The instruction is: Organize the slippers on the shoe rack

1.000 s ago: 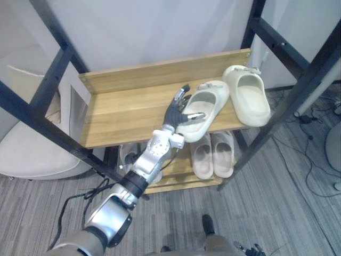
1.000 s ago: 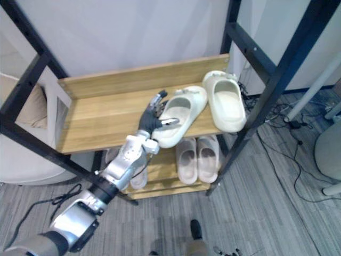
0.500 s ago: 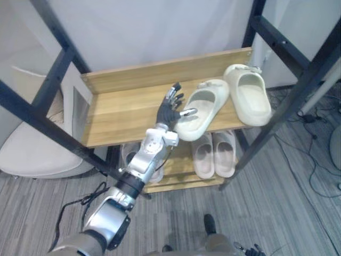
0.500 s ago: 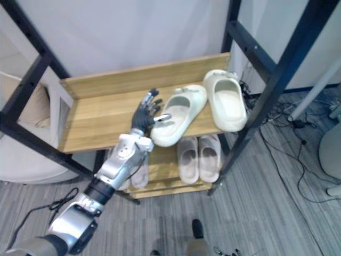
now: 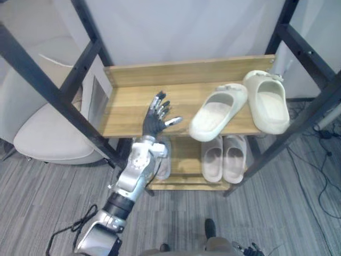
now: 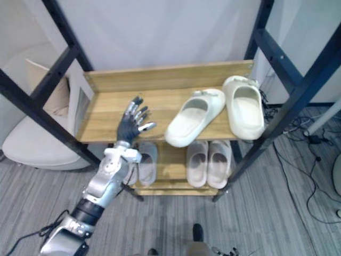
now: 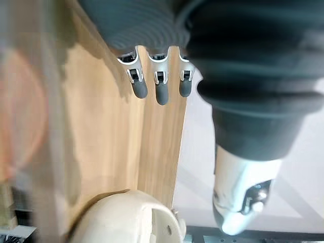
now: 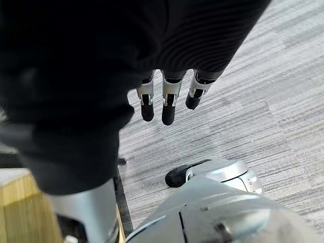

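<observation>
Two cream slippers lie on the wooden upper shelf (image 5: 128, 106) of the rack. One slipper (image 5: 216, 111) lies at an angle with its heel over the front edge. The other slipper (image 5: 267, 101) points straight back at the shelf's right end. My left hand (image 5: 156, 116) hovers open over the shelf's middle, a short gap to the left of the angled slipper (image 7: 126, 217), holding nothing. On the lower shelf sits a pale pair (image 5: 222, 158), and another slipper (image 6: 147, 162) shows partly behind my left arm. My right hand (image 8: 167, 98) hangs over the carpet with its fingers relaxed.
Black metal posts (image 5: 80, 61) frame the rack on both sides and cross in front of it. A white cushioned chair (image 5: 48, 140) stands to the left. Grey carpet (image 5: 277, 213) lies in front, with cables (image 5: 327, 170) at the right.
My left hand has drawn back to the left from the angled slipper, fingers spread. The camera has also shifted, so the rack sits further right in view.
</observation>
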{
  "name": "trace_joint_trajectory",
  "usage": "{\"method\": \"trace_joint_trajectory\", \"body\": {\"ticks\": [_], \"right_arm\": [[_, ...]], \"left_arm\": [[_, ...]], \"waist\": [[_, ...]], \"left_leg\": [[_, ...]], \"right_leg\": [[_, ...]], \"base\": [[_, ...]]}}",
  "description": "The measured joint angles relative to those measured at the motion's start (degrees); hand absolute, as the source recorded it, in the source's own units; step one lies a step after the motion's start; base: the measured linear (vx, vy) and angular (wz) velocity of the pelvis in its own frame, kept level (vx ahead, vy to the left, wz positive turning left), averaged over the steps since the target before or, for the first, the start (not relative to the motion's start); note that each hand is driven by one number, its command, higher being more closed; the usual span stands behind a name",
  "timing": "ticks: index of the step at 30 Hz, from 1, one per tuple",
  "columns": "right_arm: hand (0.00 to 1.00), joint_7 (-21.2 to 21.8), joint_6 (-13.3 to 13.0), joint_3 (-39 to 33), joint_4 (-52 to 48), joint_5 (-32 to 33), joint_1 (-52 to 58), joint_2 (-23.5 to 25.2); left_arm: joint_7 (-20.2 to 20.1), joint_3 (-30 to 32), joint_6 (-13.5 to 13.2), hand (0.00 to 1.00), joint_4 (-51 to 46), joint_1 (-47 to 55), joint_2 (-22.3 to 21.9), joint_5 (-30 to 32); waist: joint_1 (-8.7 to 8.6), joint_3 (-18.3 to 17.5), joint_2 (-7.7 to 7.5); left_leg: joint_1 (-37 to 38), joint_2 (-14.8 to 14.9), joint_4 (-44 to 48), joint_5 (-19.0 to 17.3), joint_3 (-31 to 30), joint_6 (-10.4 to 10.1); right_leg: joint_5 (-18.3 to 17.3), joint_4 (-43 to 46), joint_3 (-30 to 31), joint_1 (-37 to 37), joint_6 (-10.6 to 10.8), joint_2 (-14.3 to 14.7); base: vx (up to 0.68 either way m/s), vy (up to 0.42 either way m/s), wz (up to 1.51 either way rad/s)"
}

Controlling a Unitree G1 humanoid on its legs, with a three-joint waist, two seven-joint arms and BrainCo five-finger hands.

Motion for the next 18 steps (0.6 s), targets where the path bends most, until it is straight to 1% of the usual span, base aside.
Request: {"method": "trace_joint_trajectory", "body": {"ticks": [2,3,4,9,11,15,18], "right_arm": [[0.00,0.0,0.0,0.3,0.0,0.0,-0.2,0.0],[0.00,0.0,0.0,0.4,0.0,0.0,-0.2,0.0],[0.00,0.0,0.0,0.9,0.0,0.0,-0.1,0.0],[0.00,0.0,-0.1,2.0,0.0,-0.1,-0.1,-0.2],[0.00,0.0,-0.1,2.3,0.2,-0.1,-0.1,-0.1],[0.00,0.0,-0.2,2.4,0.4,-0.4,-0.1,-0.1],[0.00,0.0,-0.2,2.5,0.6,-0.5,-0.2,-0.1]], "left_arm": [[-0.3,-1.1,0.0,0.00,-0.5,0.6,0.0,-0.6],[-0.4,-1.2,0.0,0.00,-0.7,0.8,0.0,-0.6],[-1.5,-2.3,-0.1,0.00,-1.1,1.3,-0.1,-0.6],[-2.6,-4.7,-0.2,0.00,-1.0,1.4,-0.2,-0.5],[-3.9,-6.8,-0.2,0.00,-1.0,1.4,-0.2,-0.4],[-5.0,-9.6,-0.4,0.00,-1.0,1.4,-0.4,-0.3],[-5.0,-10.6,-0.7,0.00,-1.0,1.4,-0.5,0.1]], "waist": [[0.40,-0.1,-0.32],[0.40,-0.1,-0.35],[0.45,-0.2,-0.55],[0.54,-0.5,-1.01],[0.54,-0.7,-1.37],[0.54,-1.1,-1.58],[0.54,-1.3,-1.57]], "left_leg": [[0.0,0.0,0.0,0.1,-0.3,0.0],[0.0,0.0,0.0,0.1,-0.4,0.0],[0.1,0.1,0.0,0.2,-0.9,0.0],[0.0,0.1,0.0,0.3,-1.4,0.0],[0.1,0.2,-0.1,0.3,-1.3,0.0],[0.1,0.4,-0.1,0.2,-0.8,-0.1],[0.1,0.5,-0.1,0.2,-0.5,-0.2]], "right_leg": [[-0.1,0.0,-0.4,0.2,-0.1,0.0],[-0.1,0.0,-0.5,0.3,-0.2,0.0],[-0.2,0.0,-1.1,0.6,-0.2,-0.1],[-0.4,0.0,-1.4,0.8,-0.2,-0.1],[-0.4,0.0,-1.3,0.8,-0.2,0.0],[-0.5,0.0,-1.1,0.7,-0.2,0.2],[-0.5,0.0,-0.8,0.5,-0.2,0.3]], "base": [[-0.03,-0.024,0.08],[-0.03,-0.025,0.16],[-0.02,-0.024,0.15],[-0.02,-0.017,0.06],[0.00,0.000,0.00],[0.00,-0.008,-0.02],[-0.01,-0.013,-0.05]]}}
